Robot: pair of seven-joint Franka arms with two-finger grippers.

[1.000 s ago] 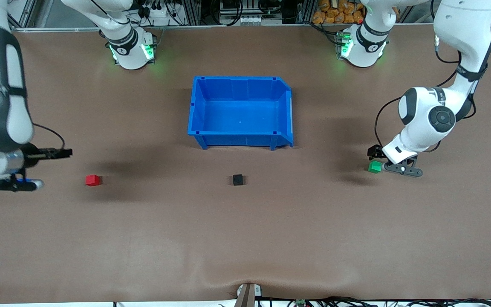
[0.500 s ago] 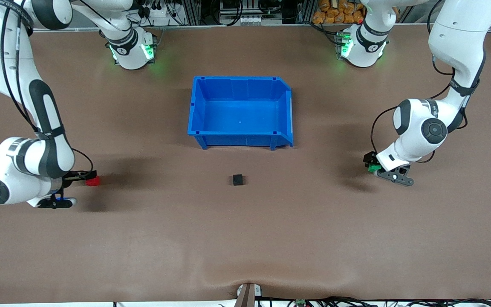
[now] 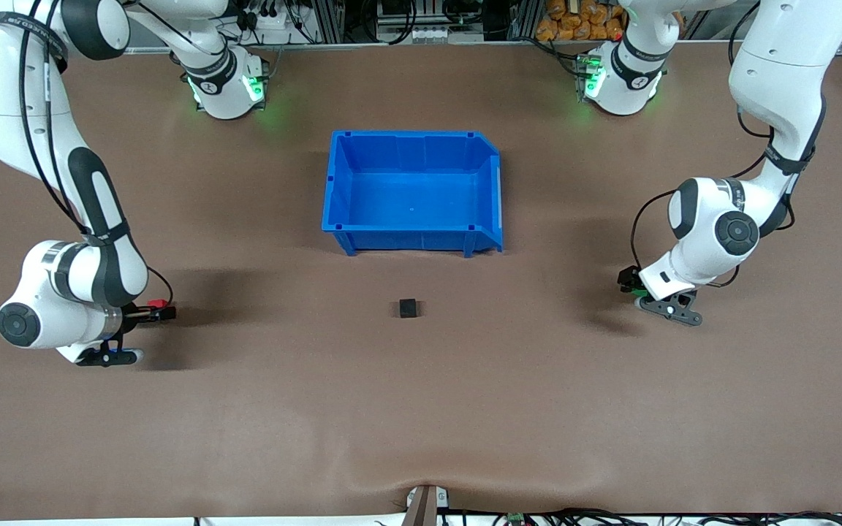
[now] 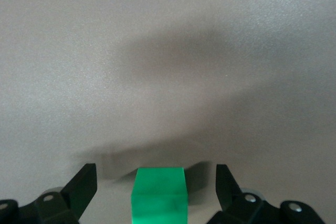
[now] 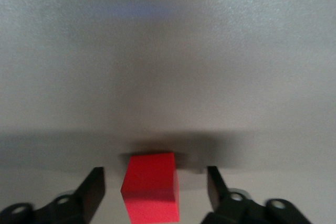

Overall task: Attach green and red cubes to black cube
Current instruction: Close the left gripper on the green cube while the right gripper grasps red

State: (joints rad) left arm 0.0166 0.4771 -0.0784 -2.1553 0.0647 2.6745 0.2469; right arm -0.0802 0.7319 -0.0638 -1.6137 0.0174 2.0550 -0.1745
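Observation:
The black cube [image 3: 408, 308] sits on the brown table, nearer the front camera than the blue bin. The red cube [image 3: 159, 304] lies toward the right arm's end; my right gripper [image 3: 160, 313] is low around it, open, the cube [image 5: 151, 186] between the two fingers with gaps on both sides. The green cube [image 3: 639, 293] lies toward the left arm's end, mostly hidden by the hand; my left gripper [image 3: 633, 287] is low around it, open, the cube [image 4: 159, 194] centred between the fingers, untouched.
A large blue bin [image 3: 414, 191] stands at the table's middle, open and with nothing in it. The brown table [image 3: 421, 409] stretches wide toward the front camera.
The right arm swung down and in until its open fingers straddle the red cube. The left gripper slid forward over the green cube, which now sits between its fingers.

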